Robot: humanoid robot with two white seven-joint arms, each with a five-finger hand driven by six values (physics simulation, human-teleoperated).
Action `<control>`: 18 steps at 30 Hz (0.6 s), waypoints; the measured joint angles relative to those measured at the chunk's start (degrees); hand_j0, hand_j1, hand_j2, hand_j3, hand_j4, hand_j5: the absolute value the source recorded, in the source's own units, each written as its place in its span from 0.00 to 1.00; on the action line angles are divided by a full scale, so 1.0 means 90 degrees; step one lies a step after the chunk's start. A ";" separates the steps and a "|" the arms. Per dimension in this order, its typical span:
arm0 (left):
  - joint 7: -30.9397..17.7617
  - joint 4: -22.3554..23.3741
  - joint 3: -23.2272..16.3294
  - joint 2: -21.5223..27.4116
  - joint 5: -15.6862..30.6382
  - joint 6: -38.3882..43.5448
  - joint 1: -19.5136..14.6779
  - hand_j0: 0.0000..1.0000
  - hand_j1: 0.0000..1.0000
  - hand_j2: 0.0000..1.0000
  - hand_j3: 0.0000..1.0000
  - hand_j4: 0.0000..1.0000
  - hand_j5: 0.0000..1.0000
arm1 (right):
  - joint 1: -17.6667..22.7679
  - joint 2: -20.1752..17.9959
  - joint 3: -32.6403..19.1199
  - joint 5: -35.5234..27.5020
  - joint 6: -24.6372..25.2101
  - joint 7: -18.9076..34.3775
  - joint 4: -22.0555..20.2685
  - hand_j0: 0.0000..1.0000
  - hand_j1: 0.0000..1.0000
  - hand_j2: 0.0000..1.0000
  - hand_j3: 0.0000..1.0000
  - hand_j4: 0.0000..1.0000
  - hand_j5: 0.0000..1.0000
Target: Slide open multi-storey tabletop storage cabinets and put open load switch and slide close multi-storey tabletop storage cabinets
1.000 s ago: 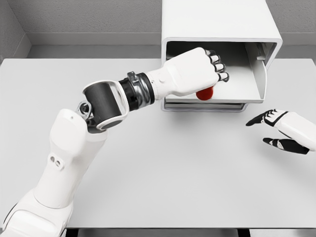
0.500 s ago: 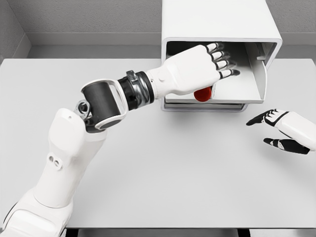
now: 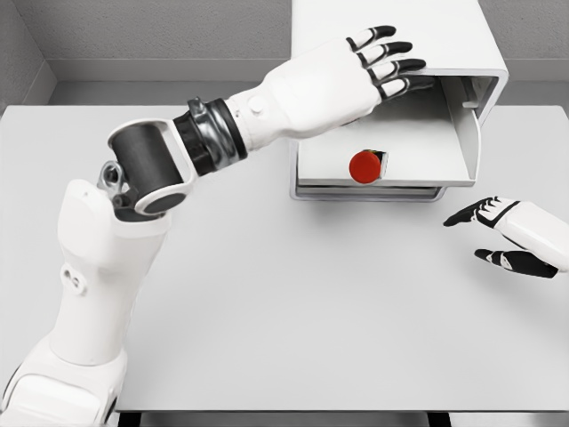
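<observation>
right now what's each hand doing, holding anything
Left hand: open, fingers spread, holding nothing, above the white cabinet's pulled-out drawer.
Right hand: open, holding nothing, over the grey table.

red switch [image 3: 365, 166], white cabinet [image 3: 391, 36], grey table [image 3: 311, 311]

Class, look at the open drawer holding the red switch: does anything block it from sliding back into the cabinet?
Nothing visible does. The red switch lies inside the drawer, and the left hand is raised above it with fingers spread.

One cabinet [image 3: 391, 36], one red switch [image 3: 365, 166], two hands.
</observation>
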 measured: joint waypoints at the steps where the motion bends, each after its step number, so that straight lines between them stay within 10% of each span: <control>1: 0.0000 -0.0001 0.0171 0.0020 0.0284 -0.0003 0.0029 1.00 1.00 1.00 1.00 1.00 1.00 | 0.0000 0.0000 0.0000 -0.0003 0.0000 0.0001 -0.0006 0.73 0.73 0.73 0.73 0.73 0.73; 10: -0.0001 0.0004 0.2088 0.1104 0.3494 -0.0014 0.1328 1.00 1.00 1.00 1.00 1.00 1.00 | -0.0068 0.0019 0.0017 -0.0034 0.0000 0.0018 -0.0067 0.68 0.68 0.68 0.68 0.68 0.68; 18: 0.0001 0.0009 0.2372 0.1315 0.4282 -0.0010 0.2440 1.00 1.00 1.00 1.00 1.00 1.00 | -0.0078 0.0146 0.0106 -0.0049 0.0000 0.0028 -0.0372 0.68 0.68 0.68 0.68 0.68 0.68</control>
